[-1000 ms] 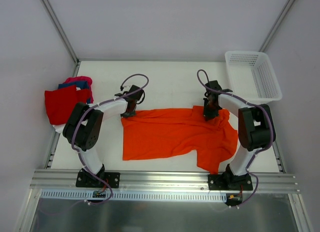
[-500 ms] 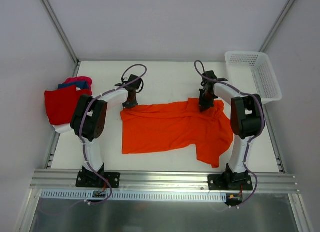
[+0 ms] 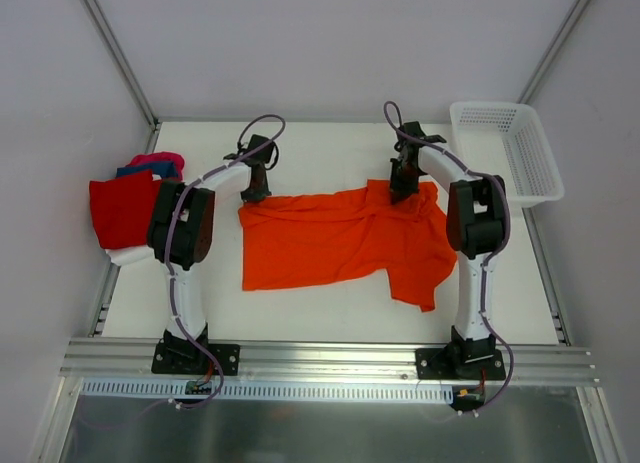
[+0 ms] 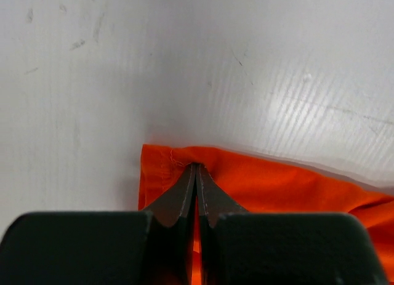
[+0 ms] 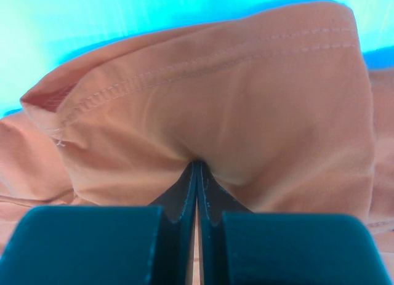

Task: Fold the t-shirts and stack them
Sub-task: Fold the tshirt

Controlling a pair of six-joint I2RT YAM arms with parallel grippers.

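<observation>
Grip: my left gripper [image 4: 196, 168] and right gripper [image 5: 197, 165] clamp the orange t-shirt [image 3: 330, 245].
Change: dragged farther from my bases.
Room: table [image 3: 330, 153] strip beyond, seemingly narrow.

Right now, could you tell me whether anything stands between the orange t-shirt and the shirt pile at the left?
Only the left arm's own elbow stands between the orange t-shirt and the red-topped pile; nothing else visible lies there.

One orange t-shirt [image 3: 330, 245] mid-table, four stacked shirts [image 3: 125, 208] far left, one mesh basket [image 3: 505, 148] far right, two arms [image 3: 180, 233].
</observation>
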